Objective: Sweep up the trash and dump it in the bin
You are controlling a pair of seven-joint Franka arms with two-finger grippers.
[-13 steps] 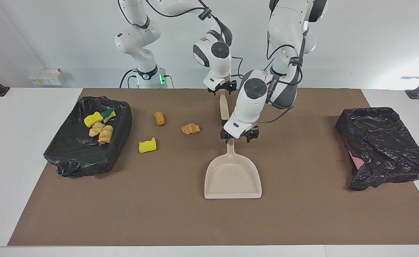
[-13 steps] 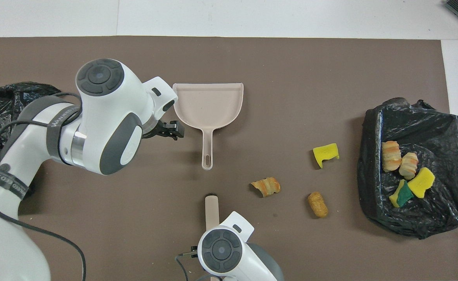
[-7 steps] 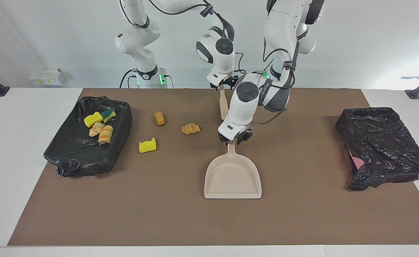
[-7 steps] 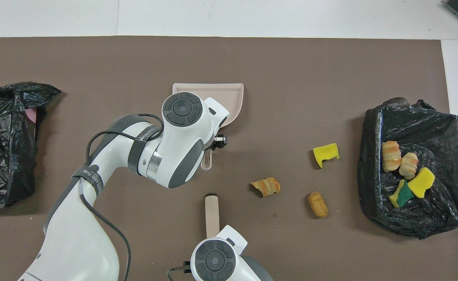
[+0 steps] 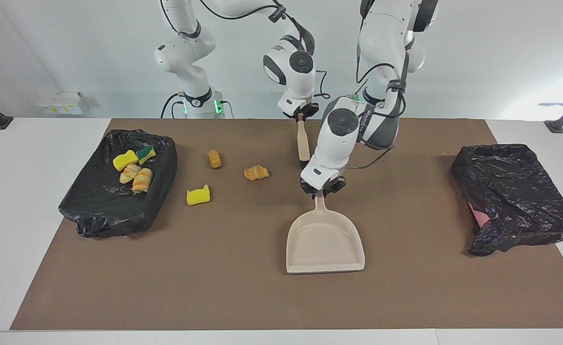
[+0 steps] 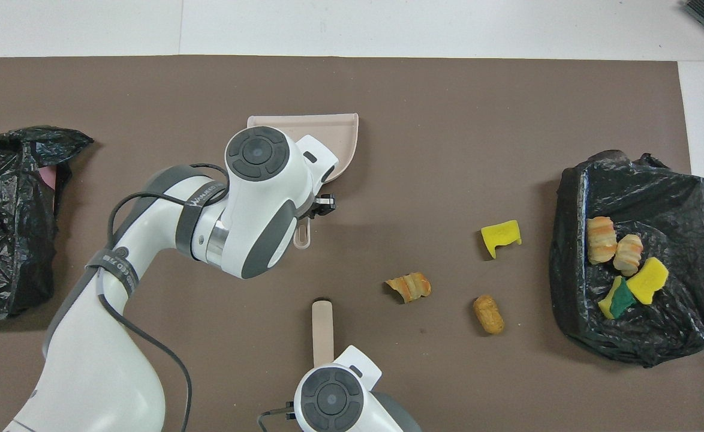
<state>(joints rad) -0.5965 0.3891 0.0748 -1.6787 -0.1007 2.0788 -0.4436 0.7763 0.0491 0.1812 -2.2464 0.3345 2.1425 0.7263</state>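
Observation:
My left gripper [image 5: 319, 190] is shut on the handle of the beige dustpan [image 5: 324, 244], which sits low at the middle of the brown mat; the gripper also shows in the overhead view [image 6: 315, 210]. My right gripper [image 5: 302, 116] is shut on the top of the beige brush handle [image 5: 303, 141], near the robots' edge of the mat. On the mat lie three pieces of trash: a yellow sponge chunk [image 5: 198, 195], a striped roll and a plain golden-brown roll. Several more pieces lie in the black-lined bin [image 5: 164, 165] at the right arm's end.
A crumpled black bag [image 5: 511, 196] over something pink lies at the left arm's end of the mat. The loose trash lies between the dustpan and the bin. In the overhead view the brush handle [image 6: 322, 330] sticks out from under the right arm's wrist.
My left gripper came down over the dustpan handle and shut on it, then shifted the pan a little toward the left arm's end. My right gripper closed on the brush handle.

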